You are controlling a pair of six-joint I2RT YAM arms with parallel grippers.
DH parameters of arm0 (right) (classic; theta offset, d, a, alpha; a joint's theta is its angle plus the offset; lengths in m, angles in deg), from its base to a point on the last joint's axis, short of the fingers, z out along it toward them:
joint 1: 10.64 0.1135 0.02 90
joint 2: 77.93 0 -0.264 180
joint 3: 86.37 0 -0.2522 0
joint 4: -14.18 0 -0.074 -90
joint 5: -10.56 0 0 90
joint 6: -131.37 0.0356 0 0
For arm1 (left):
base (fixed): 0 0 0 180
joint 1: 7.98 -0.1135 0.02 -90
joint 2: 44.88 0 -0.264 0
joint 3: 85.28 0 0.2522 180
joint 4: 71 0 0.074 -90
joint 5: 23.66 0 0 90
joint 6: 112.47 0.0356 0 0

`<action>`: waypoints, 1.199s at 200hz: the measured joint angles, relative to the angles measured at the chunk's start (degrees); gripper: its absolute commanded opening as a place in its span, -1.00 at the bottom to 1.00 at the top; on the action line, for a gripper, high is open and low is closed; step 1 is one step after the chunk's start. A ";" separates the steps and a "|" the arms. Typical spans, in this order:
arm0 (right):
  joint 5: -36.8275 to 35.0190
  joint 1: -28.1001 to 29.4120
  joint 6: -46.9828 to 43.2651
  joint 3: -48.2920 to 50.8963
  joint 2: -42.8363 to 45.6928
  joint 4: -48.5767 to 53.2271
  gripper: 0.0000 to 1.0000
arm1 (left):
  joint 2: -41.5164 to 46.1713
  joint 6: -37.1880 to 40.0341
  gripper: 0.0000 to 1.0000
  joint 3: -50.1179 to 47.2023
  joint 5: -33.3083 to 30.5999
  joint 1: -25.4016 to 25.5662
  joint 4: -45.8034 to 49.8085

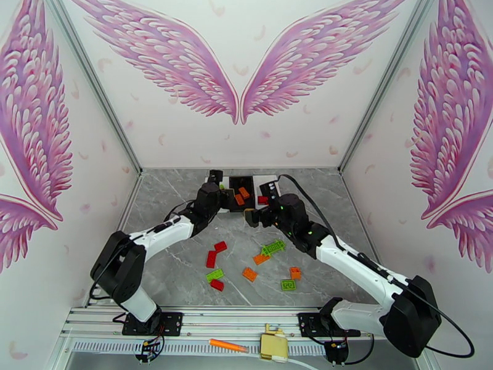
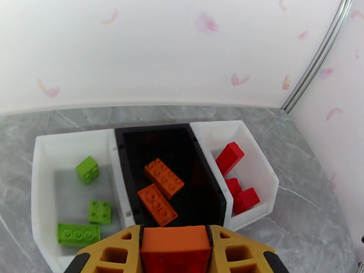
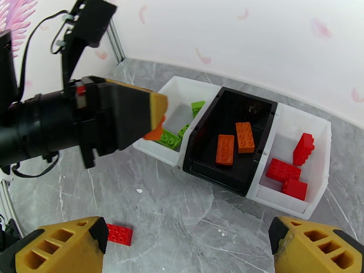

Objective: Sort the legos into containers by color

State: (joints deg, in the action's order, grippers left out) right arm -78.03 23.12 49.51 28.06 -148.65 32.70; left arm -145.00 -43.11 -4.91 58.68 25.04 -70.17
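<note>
Three containers stand in a row at the back: a white bin [image 2: 45,151] with three green legos [image 2: 87,169], a black bin [image 2: 200,178] with two orange legos [image 2: 164,177], and a white bin [image 2: 259,164] with three red legos [image 2: 230,157]. My left gripper [image 2: 175,233] is shut on an orange lego [image 2: 175,249], hovering just in front of the black bin [image 3: 259,110]. In the right wrist view the left gripper [image 3: 157,117] hangs near the green bin [image 3: 179,89]. My right gripper [image 3: 186,251] is open with nothing in it, well above the table before the bins.
Several loose red, orange and green legos lie mid-table, among them a red one [image 1: 220,246], a green one [image 1: 273,247] and an orange one [image 1: 249,274]. A red brick [image 3: 119,234] lies by my right gripper's left finger. An orange pen-like stick [image 1: 228,346] rests on the front rail.
</note>
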 measured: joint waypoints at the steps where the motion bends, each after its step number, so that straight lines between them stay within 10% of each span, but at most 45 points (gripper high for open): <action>1: -0.02 0.00 0.00 0.02 0.02 0.00 0.97 | -0.52 0.11 -0.54 0.48 0.04 -0.04 -0.07; 124: -2.36 -1.03 0.17 1.55 3.04 1.09 0.97 | -27.98 0.35 -0.30 29.97 4.57 -3.45 5.33; 173: -3.32 -1.11 1.05 1.60 5.31 2.49 0.97 | -27.93 0.20 0.39 30.10 5.88 -3.87 5.88; 240: -8.59 -1.40 8.57 1.60 6.67 5.99 0.97 | -10.49 4.04 0.79 12.26 8.28 -3.58 -0.44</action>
State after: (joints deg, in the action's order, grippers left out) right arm -86.62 21.72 58.08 29.65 -141.99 38.68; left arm -155.49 -39.07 7.35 66.97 21.45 -70.61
